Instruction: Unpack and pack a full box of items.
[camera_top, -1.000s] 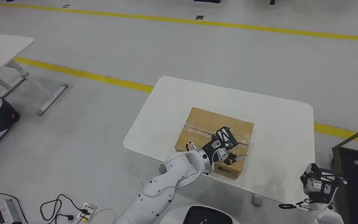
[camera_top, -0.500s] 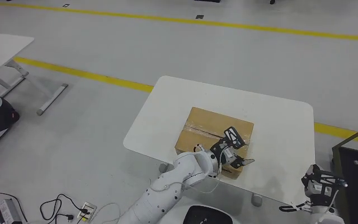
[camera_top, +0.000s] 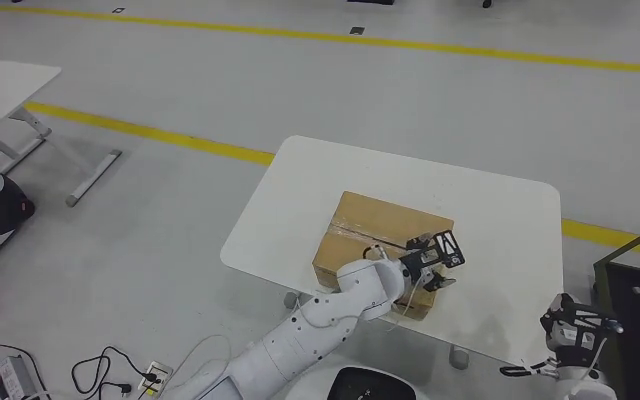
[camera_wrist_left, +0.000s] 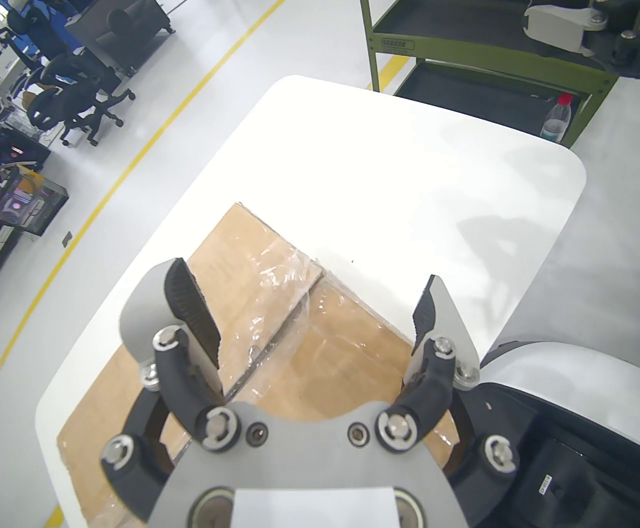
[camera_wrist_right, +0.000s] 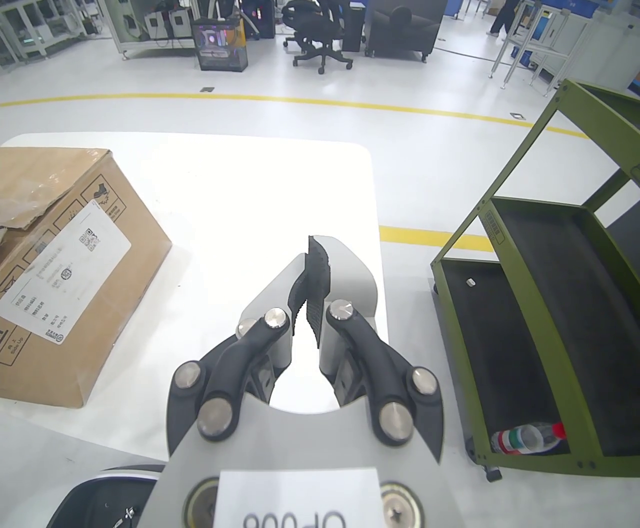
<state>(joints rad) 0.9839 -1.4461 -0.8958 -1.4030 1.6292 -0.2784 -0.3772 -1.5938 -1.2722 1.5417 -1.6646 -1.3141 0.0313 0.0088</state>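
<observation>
Cardboard box (camera_top: 385, 235) sits mid-way on the white table (camera_top: 330, 190), flaps shut, clear tape (camera_wrist_left: 272, 280) over the centre seam; unpacking not yet begun. Left gripper (camera_wrist_left: 304, 280) hovers above the taped end, jaws spread wide and holding nothing, probably placed to work the seam. Right gripper (camera_wrist_right: 315, 265) is parked off the table near the green cart (camera_wrist_right: 525, 320), pads together, empty.

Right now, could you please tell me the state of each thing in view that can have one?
cardboard box: flaps shut, wrinkled clear tape over the top seam.
left gripper: open, empty, above the box.
right gripper: shut, empty.
water bottle: capped, lying on its side on the green cart's bottom shelf.
</observation>
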